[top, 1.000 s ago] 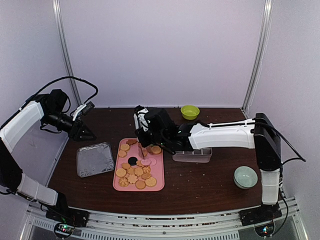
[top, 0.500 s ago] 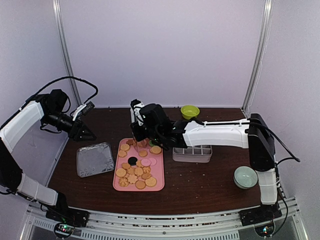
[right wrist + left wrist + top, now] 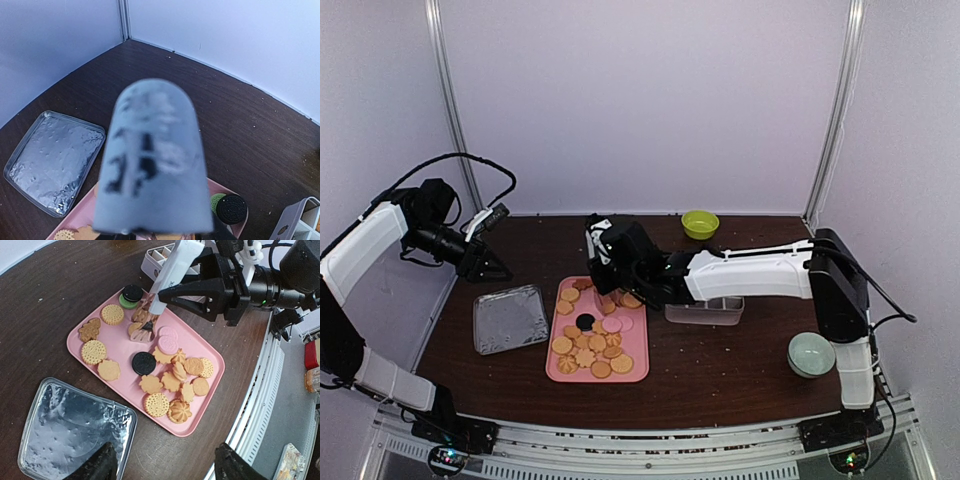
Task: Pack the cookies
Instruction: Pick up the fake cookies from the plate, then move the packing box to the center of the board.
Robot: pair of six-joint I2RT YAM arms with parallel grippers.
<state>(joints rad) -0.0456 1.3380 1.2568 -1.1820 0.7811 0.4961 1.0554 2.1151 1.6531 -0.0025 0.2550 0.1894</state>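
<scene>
The cookies [image 3: 172,381] are seen as small flat biscuits. Most are golden-tan rounds and flower shapes. Two pink rounds, a black one at mid-tray, a black one stacked on a green one at the far end, and a few brown ones are also seen. All of them are spread over a pink tray [image 3: 125,375], which is set at the middle of the counter towards its near edge.

The right gripper [image 3: 182,280] is reached out over the far end of that tray and is clamped on tongs [image 3: 169,277]. The tongs are slanted down, with their tips among the brown cookies there; whether a cookie is pinched cannot be told. The left gripper [image 3: 167,460] is held high by the left edge with its fingers spread apart, well apart from the cookies.

A foil tray [image 3: 75,435], its crinkled bottom showing, is laid just left of the pink tray, towards the left edge. A clear divided box [image 3: 705,312] is set just right of the pink tray, partly hidden under the right arm, and its contents cannot be made out. A pale bowl [image 3: 812,354] is placed near the near right corner, and a green bowl [image 3: 700,223] at the far edge.
</scene>
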